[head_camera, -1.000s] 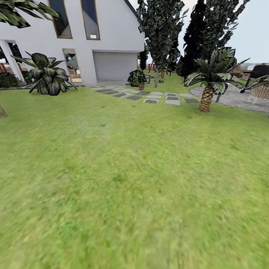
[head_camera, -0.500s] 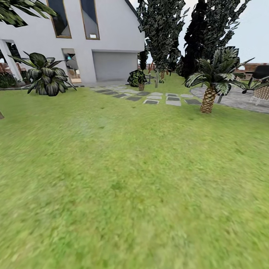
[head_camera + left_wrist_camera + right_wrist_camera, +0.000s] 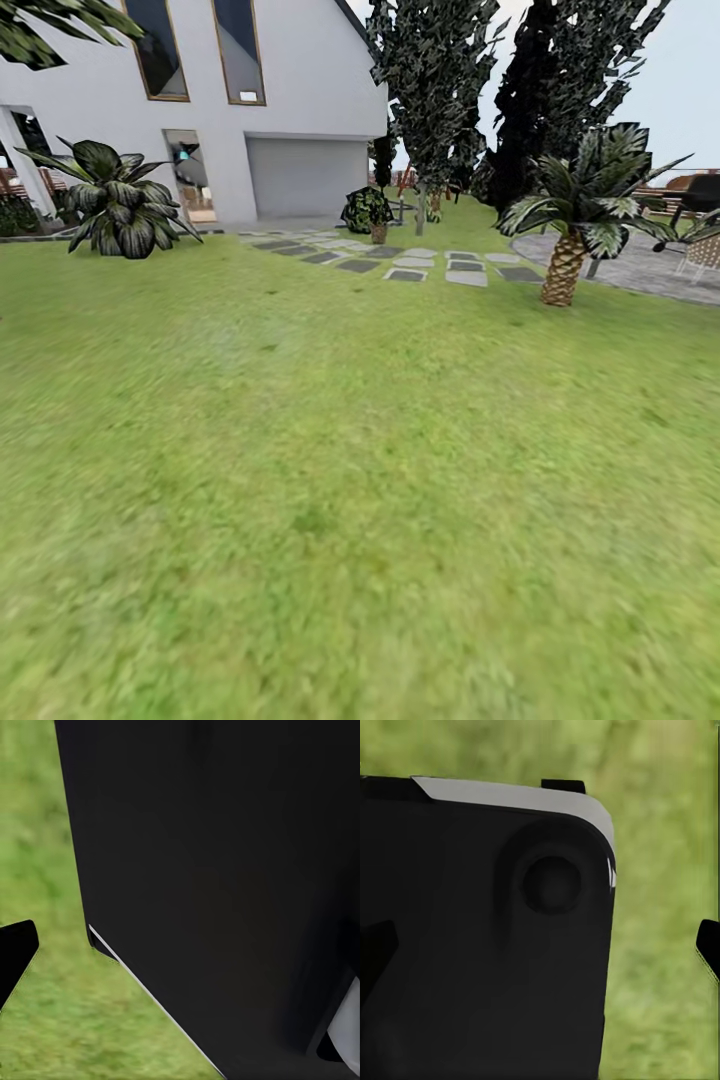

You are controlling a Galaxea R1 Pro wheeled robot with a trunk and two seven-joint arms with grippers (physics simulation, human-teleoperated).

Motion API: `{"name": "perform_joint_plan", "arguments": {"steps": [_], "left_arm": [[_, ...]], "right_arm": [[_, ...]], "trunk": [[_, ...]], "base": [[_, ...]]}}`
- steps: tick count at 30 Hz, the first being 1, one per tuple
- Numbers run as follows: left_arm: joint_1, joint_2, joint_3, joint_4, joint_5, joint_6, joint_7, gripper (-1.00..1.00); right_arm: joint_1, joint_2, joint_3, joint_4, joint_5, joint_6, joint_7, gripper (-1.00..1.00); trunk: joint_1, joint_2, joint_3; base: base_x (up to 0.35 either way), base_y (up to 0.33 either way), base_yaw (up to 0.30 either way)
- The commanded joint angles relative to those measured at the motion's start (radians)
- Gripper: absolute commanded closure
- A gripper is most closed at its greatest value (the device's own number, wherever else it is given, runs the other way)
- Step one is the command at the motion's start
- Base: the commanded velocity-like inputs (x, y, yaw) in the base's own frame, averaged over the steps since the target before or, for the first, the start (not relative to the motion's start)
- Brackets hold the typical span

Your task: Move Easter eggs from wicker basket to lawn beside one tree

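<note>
Mottled green grass lawn (image 3: 330, 480) spreads below both wrist cameras and ahead to 2 dark jagged-leaved trees (image 3: 435, 90). Black robot body panels (image 3: 225, 870) block both wrist views; jaw state: cannot tell.

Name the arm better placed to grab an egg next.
Neither yet. The head view shows lawn, a house and trees; both wrist cameras face dark robot body over grass. Find the basket first.

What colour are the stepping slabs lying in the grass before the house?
Grey, some darker and some paler; the stone slabs show best in the head view.
</note>
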Motion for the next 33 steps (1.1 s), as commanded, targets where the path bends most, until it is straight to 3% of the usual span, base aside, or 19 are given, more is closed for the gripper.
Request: {"name": "perform_joint_plan", "arguments": {"steps": [1, 33], "left_arm": [[0.001, 0.0, 0.001, -0.002, 0.001, 0.0, -0.001, -1.0], [0.001, 0.0, 0.001, -0.002, 0.001, 0.0, -0.001, -1.0]], "right_arm": [[-0.001, 0.0, 0.001, 0.001, 0.002, -0.003, 0.0, -1.0], [0.0, 0.0, 0.001, 0.002, 0.002, -0.003, 0.0, -1.0]], "trunk": [[0.001, 0.0, -0.001], [0.001, 0.0, -0.001]], "base": [[0.325, 0.0, 0.0], [0.325, 0.0, 0.0]]}}
